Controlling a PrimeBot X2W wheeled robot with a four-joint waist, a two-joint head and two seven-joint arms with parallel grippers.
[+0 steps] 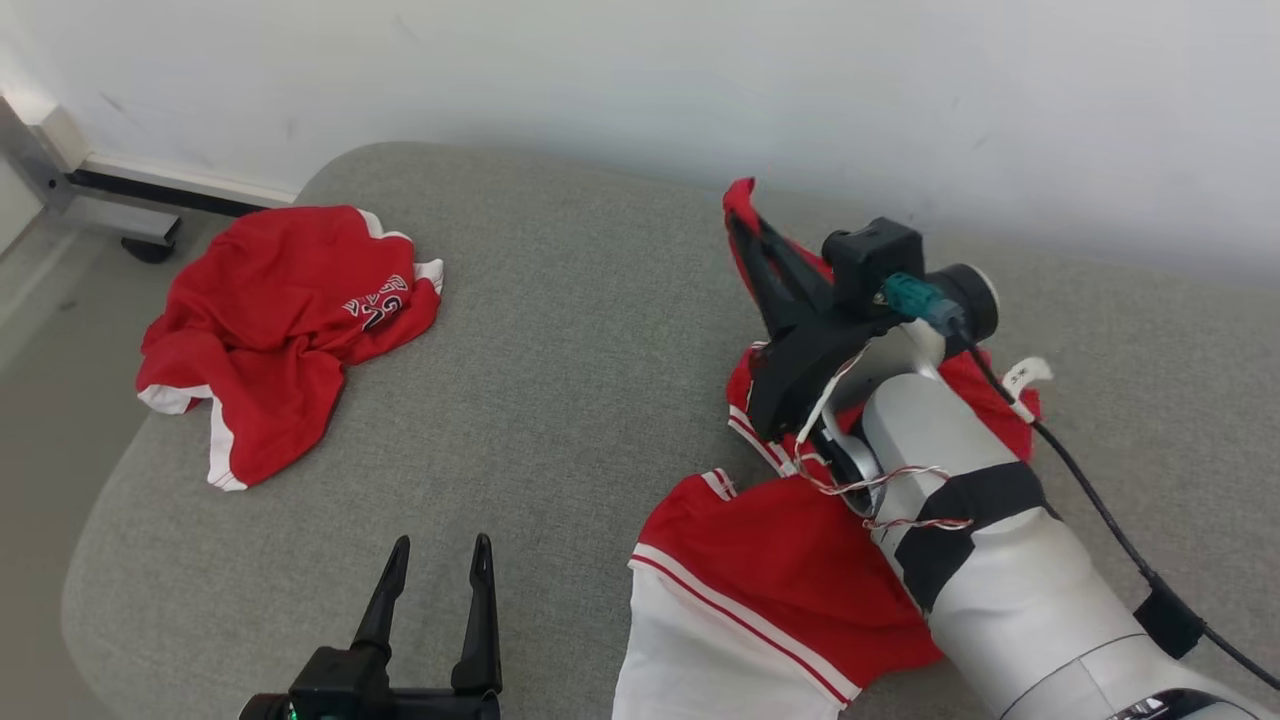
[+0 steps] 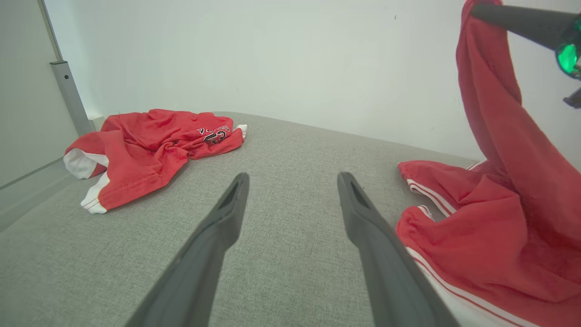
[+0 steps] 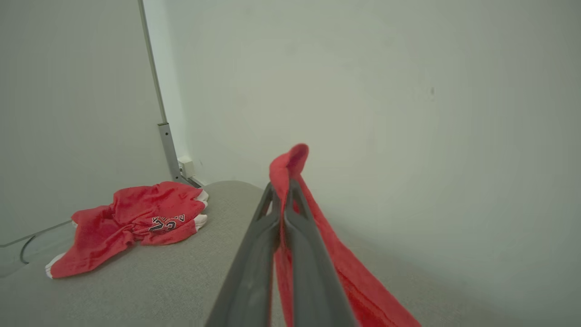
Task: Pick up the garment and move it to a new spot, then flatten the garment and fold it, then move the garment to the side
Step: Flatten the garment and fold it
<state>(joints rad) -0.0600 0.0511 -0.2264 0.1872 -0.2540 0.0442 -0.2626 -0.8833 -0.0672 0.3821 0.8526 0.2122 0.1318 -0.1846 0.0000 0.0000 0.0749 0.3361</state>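
This is a plain indoor room, more a test space than a lived-in home. It has a bare white wall point(image 1: 640, 70) and a grey fabric-covered cushion point(image 1: 560, 330) with rounded corners. An aluminium post point(image 3: 165, 136) stands in the corner, and a metal rail point(image 1: 115, 215) sits on a dark caster point(image 1: 150, 248) over grey floor point(image 1: 40, 400).

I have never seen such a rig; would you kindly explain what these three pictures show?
This is a two-armed robot handling clothes. One picture looks down from its head; the other two look along each arm's fingers. The right gripper is shut on a fold of the red-and-white garment, holding that fold up while the rest lies on the grey cushion. The left gripper hangs open, holding nothing. A second, crumpled red garment lies apart on the cushion's left.
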